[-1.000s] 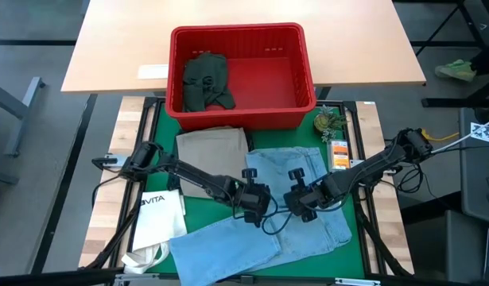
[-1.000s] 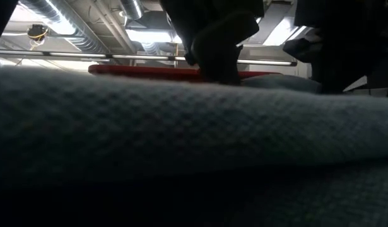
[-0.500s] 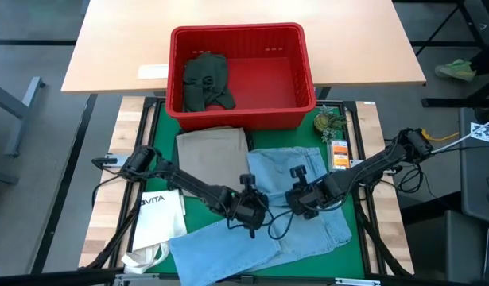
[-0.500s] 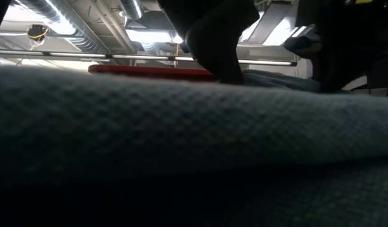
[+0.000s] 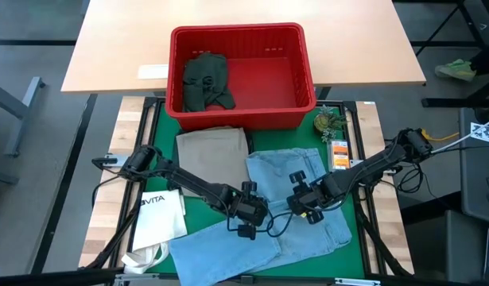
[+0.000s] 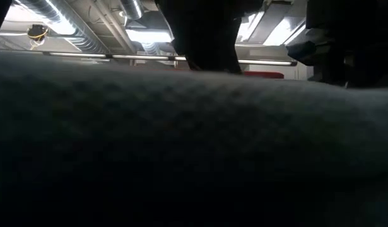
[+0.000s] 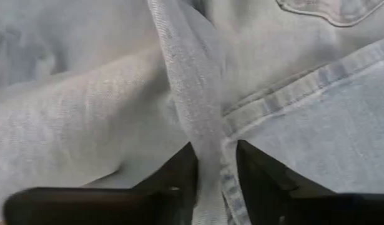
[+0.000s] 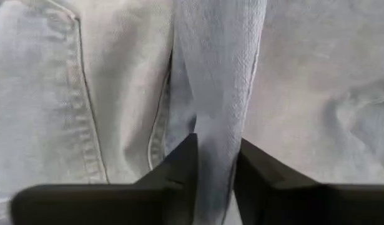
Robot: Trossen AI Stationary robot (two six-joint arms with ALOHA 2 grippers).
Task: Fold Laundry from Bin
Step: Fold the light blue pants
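Between my two grippers, on the green mat point(image 5: 204, 216) near the front of the table, lie the light blue jeans point(image 5: 268, 218). They are spread flat, with the waist part toward the bin and one leg going out toward the left front corner.

My left gripper point(image 5: 246, 226) is low over the middle of the jeans. In the left wrist view a raised ridge of denim point(image 7: 195, 125) runs between my two fingers point(image 7: 173, 181), and the fingers stand close on both sides of it, so the jaws hold this fold in a pinch. My right gripper point(image 5: 306, 208) is just beside it, on the right half of the jeans. In the right wrist view a fold of the same cloth point(image 8: 213, 94) also passes between my fingers point(image 8: 176, 172), beside a back pocket point(image 8: 35, 94), and the jaws are closed on it.

Behind the jeans a khaki piece point(image 5: 212, 155) lies folded on the mat, touching the front wall of the red bin point(image 5: 240, 115). Inside the bin there is one dark green garment point(image 5: 206, 79), crumpled in the left part; the rest of the bin floor is bare red plastic. The white VITA tote bag point(image 5: 161, 218) lies at the left side of the mat.
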